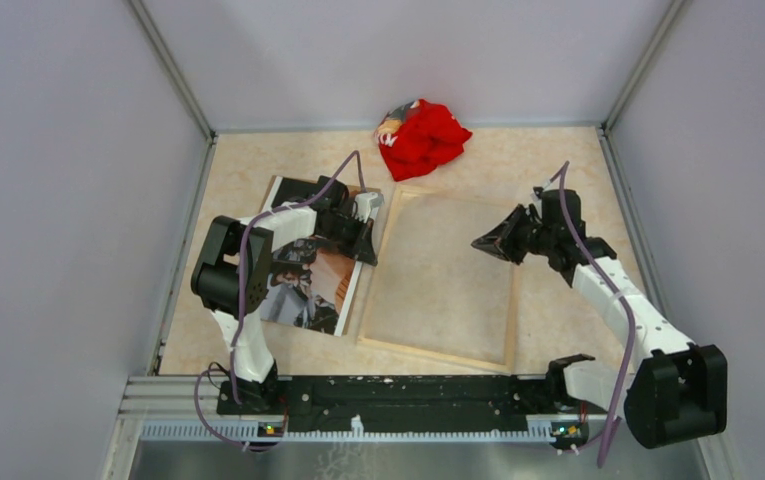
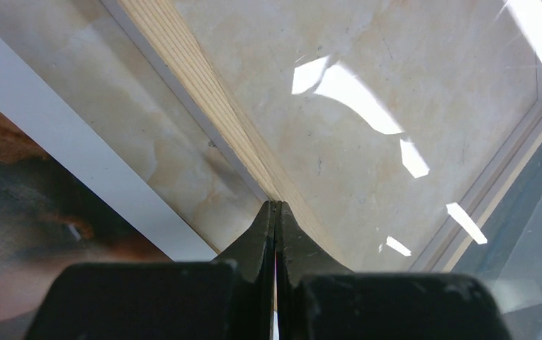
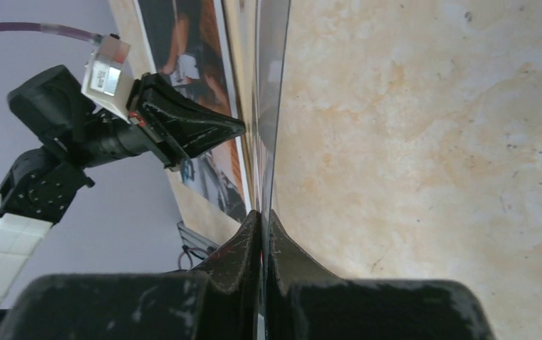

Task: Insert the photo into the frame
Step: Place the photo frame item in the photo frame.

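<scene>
The task has barely begun. The photo (image 1: 303, 295) lies picture-up on the tabletop (image 1: 548, 330) at about 9 o'clock, outside the frame (image 1: 438, 356). The frame lies beside it in the middle, wooden back edges up, and its pane is bare, with the marble showing through. The left claw (image 1: 366, 246) is clenched on air, its tips over the frame's 9 o'clock rail. The right claw (image 1: 483, 242) is clenched on the edge of a clear sheet, holding it raised, over the pane toward its 3 o'clock side. By my reading, everything is left to do: lift an edge of the photo, carry it across and lay it into the recess.

The overhead view makes photo and frame look nearly joined. The left wrist view corrects that, showing a strip of bare tabletop between the photo's white border and the wood rail, plus glare streaks on the pane. The right wrist view gives the left claw in profile, low by the frame's edge, though whether it touches cannot be told. Only the overhead view takes in both whole outlines — and a red cloth (image 1: 423, 138) at 12 o'clock near the far wall.
</scene>
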Controlling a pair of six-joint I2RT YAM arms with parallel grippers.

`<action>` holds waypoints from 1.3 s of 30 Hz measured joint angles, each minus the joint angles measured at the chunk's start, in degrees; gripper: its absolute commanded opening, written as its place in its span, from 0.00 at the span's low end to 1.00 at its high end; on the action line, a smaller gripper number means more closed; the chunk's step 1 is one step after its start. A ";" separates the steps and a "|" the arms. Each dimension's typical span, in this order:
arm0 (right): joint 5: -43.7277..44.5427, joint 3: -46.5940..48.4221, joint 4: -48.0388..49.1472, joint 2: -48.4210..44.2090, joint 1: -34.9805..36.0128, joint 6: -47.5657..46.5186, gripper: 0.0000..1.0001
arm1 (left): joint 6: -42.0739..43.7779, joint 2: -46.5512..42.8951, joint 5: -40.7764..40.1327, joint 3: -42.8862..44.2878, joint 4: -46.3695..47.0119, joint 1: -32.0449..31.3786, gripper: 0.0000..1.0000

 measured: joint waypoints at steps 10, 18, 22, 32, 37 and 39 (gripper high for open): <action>1.88 0.02 -3.19 5.11 -0.46 -8.87 0.00 | 0.00 0.00 0.00 0.00 -0.09 0.02 0.00; 4.07 0.02 -6.51 5.60 -0.46 -12.13 0.00 | 0.00 0.00 0.00 0.00 -0.09 0.02 0.00; 4.42 0.02 -6.49 5.62 -0.46 -12.79 0.00 | 0.00 0.00 0.00 0.00 -0.09 0.02 0.00; 5.75 0.09 -6.60 8.26 -0.46 -15.65 0.00 | 0.00 0.00 -0.02 0.09 -0.20 0.02 0.00; 6.38 0.15 -6.60 10.14 -0.46 -17.29 0.00 | 0.00 0.00 -0.02 0.11 -0.24 0.00 0.00; 6.64 0.15 -6.58 10.62 -0.46 -17.97 0.00 | 0.02 0.00 -0.02 0.11 -0.26 0.00 0.00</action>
